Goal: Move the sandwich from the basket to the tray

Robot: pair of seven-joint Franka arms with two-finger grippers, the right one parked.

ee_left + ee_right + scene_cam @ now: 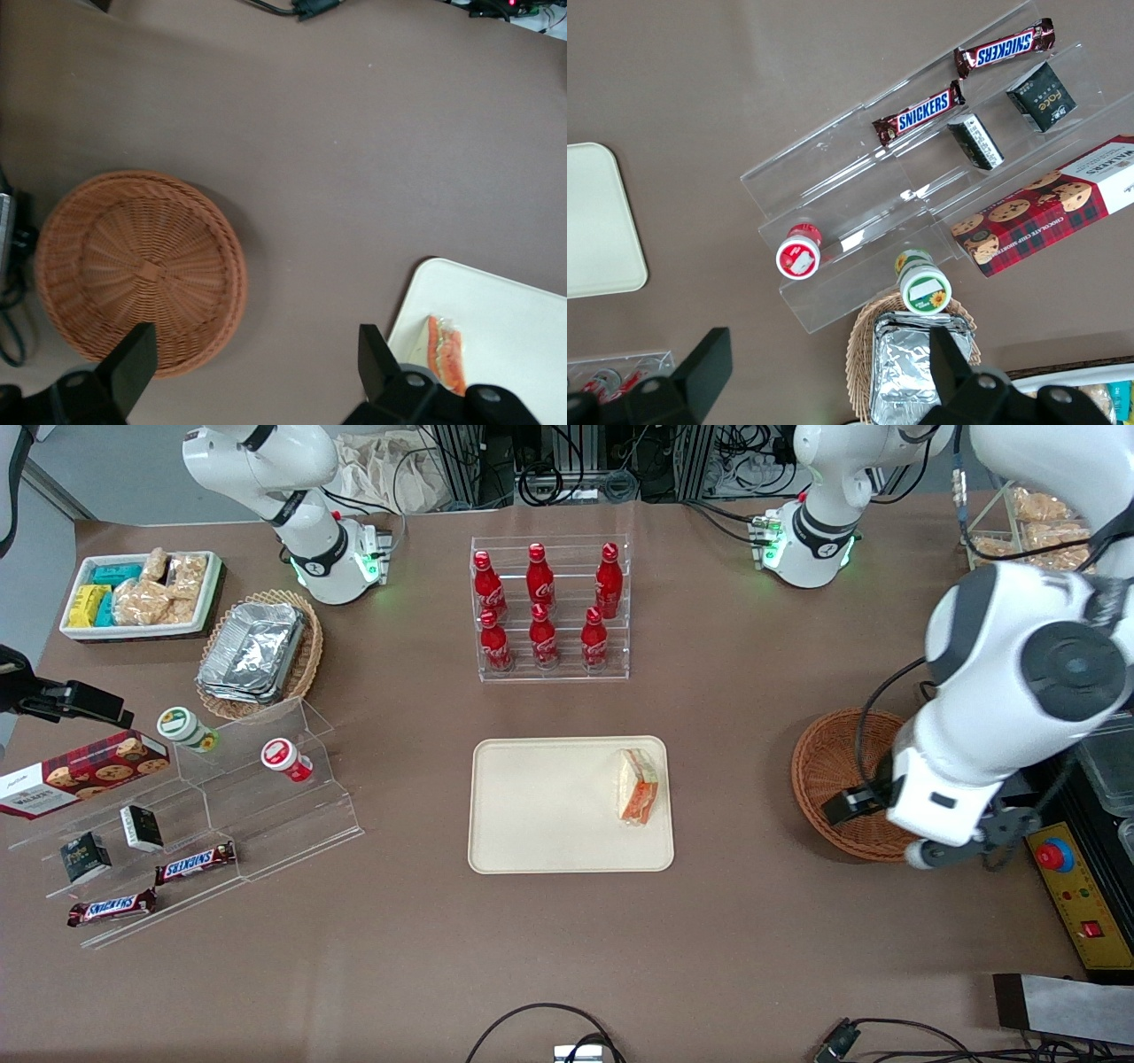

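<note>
Tray (549, 815): flat cream-beige rectangle with a low rim, the task item nearest the front camera, lying on the brown table (726, 921) in front of the bottle rack.
Sandwich (638, 786): wrapped triangular wedge, white bread with orange and green filling, resting on the tray at the edge that faces the working arm's end of the table. One bread face lies up; the filling edge is visible in the left wrist view (446, 352).
Basket (837, 784): round reddish-brown wicker, on the table toward the working arm's end, well apart from the tray. The left wrist view shows its woven interior (142, 266) with nothing in it.
Gripper (257, 367): left arm's gripper, held above the strip of bare table between basket and tray. Jaws are released and spread wide, with nothing between them; one finger (133, 363) shows over the basket rim, the other (374, 359) near the tray corner.
Left arm (1001, 691): white body overlaps part of the basket in the front view.
Bottle rack (549, 607): clear acrylic stand holding six red cola bottles, farther from the front camera than the tray.
Tiered display (204, 824): clear acrylic steps toward the parked arm's end, carrying two Snickers bars (195, 862), two small dark boxes and two small cups.
Cookie box (84, 772): red tartan, beside the display.
Tan basket (261, 654): lighter wicker holding foil containers.
White bin (142, 593): holds bagged snacks.
</note>
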